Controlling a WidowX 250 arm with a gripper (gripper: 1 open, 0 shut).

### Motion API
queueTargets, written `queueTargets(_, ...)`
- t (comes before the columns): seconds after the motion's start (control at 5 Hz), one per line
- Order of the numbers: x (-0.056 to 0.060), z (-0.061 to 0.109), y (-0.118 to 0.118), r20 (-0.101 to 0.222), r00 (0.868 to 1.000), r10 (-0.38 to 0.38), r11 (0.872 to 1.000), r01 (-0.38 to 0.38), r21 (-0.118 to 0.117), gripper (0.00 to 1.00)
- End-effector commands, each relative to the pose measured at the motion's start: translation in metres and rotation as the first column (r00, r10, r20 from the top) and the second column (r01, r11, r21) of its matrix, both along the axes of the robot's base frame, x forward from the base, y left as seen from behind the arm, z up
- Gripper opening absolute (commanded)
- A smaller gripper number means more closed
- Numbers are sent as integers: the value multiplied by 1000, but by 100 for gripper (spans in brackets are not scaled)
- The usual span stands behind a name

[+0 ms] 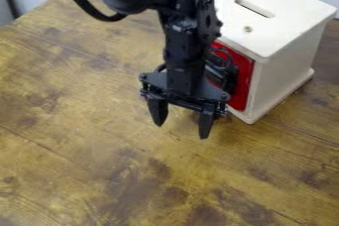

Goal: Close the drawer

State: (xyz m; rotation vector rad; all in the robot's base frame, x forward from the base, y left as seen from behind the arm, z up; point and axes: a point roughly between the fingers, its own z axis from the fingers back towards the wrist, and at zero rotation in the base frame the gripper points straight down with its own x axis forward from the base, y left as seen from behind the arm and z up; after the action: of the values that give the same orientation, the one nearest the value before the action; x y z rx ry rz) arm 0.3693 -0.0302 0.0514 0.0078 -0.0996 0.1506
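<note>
The red drawer front [236,69] with its black handle [227,64] sits in the lower left face of a small cream-white box [273,34] at the upper right. It looks nearly flush with the box. My black gripper [179,121] hangs in front of it, just left of the drawer, fingers pointing down at the table. The fingers [157,112] are spread apart and hold nothing. My arm hides part of the drawer front.
The box has a slot [252,8] on its top. The worn wooden table [93,161] spreads out to the left and toward the front. A dark edge shows at the far upper left.
</note>
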Motion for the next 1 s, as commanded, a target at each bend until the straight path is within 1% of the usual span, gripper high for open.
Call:
queueTargets(0.0, 6, 9, 7, 52, 997, 60, 998, -60, -3, 100)
queueTargets(0.4, 5, 16, 12, 66, 989, 135, 991, -136, 0, 100)
queueTargets(0.6, 7, 25, 15, 71, 991, 110, 994, -110, -1, 100)
queueTargets(0.8, 11, 38, 18, 93, 992, 83, 997, -81, -18, 100)
